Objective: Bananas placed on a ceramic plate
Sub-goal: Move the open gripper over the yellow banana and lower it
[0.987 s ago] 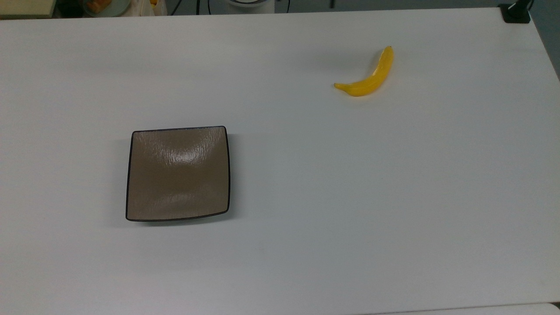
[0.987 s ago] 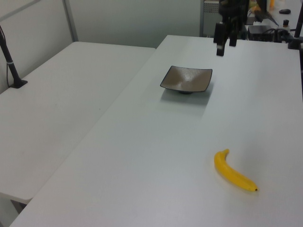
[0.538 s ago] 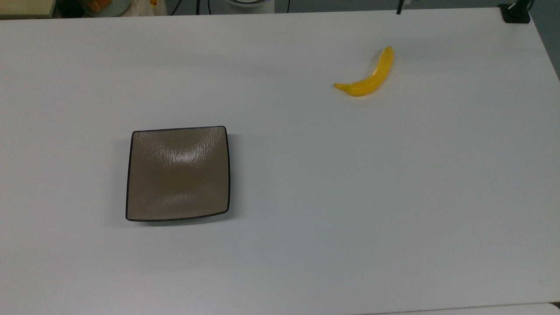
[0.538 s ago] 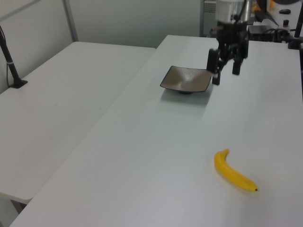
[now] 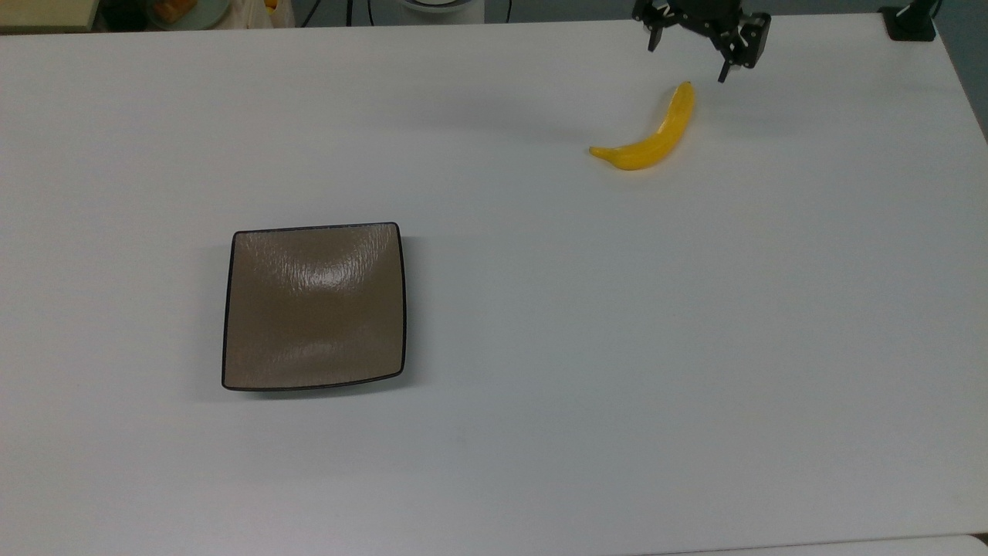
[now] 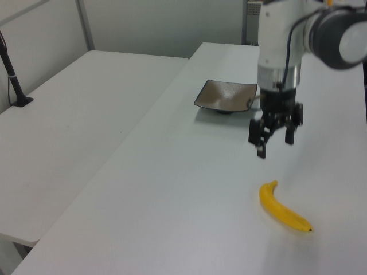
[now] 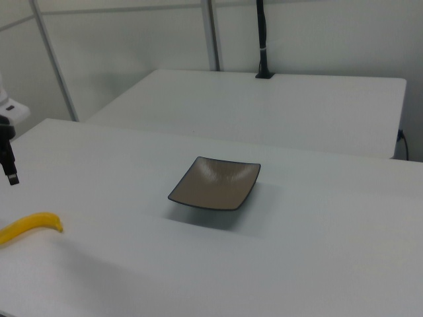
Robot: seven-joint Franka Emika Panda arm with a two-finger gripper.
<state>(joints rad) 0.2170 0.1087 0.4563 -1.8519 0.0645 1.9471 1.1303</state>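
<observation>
My tool point(image 6: 274, 139) spread, empty, above counter point(image 5: 540, 347); banana point(image 5: 650, 135) just below, long axis toward counter's far-right corner, top view.

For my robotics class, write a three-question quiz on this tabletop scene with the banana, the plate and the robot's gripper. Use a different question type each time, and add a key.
1. True or false: the banana lies on the plate.
2. Multiple choice: the gripper is (A) shut on the banana, (B) open and above the table, near the banana, (C) resting on the plate.
3. Fill in: in the top view, the plate lies to the ____ of the banana.

Key
1. False: it lies on the bare table, well apart from the plate.
2. B: the fingers are spread and hold nothing.
3. Left, and lower in the picture.
</observation>
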